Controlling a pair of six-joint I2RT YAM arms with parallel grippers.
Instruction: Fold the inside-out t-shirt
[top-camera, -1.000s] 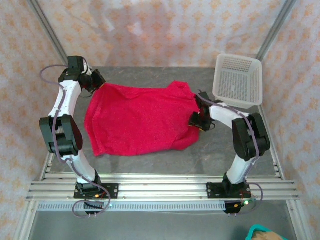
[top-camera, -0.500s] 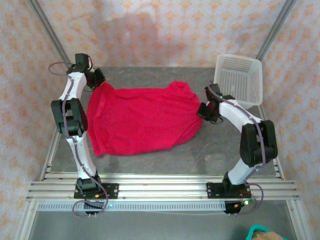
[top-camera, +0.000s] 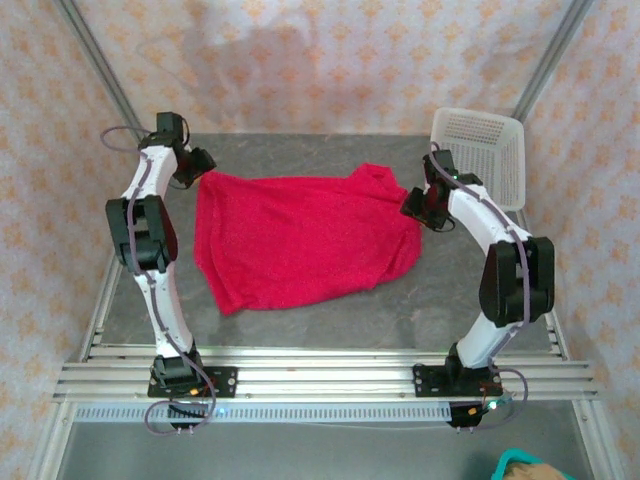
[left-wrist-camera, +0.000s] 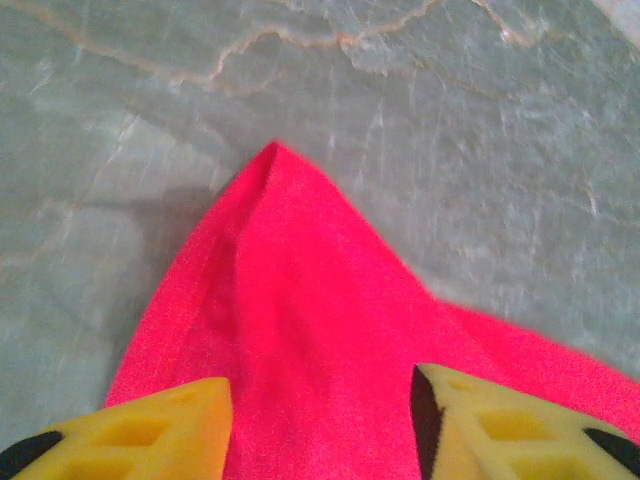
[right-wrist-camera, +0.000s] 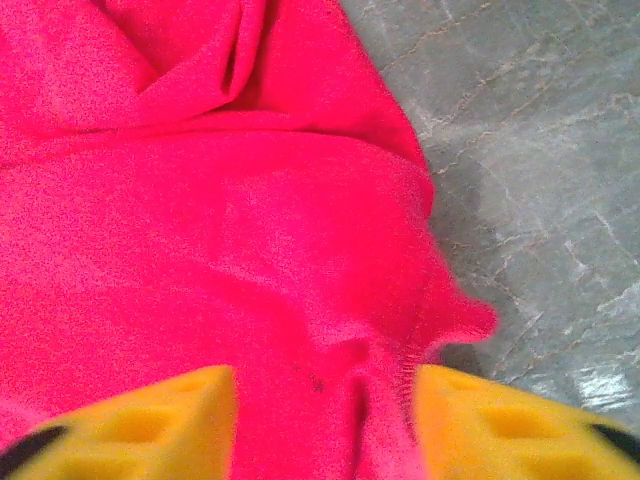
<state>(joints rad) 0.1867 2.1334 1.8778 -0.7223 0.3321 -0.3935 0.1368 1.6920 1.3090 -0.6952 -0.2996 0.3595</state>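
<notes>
The inside-out t-shirt, bright red-pink, lies spread fairly flat across the middle of the grey table. My left gripper is at its far left corner. In the left wrist view the left gripper is open, with its yellow fingers apart over the pointed corner of the t-shirt. My right gripper is at the shirt's far right edge. It is open too, and bunched folds of the t-shirt lie between its yellow fingers.
A white mesh basket stands tilted at the back right corner, just behind the right arm. Metal frame posts and patterned curtains close in the back and sides. Aluminium rails run along the near edge.
The shirt has shifted a little to the right on the table. Both grippers, shut on the cloth half a second ago, now stand open.
</notes>
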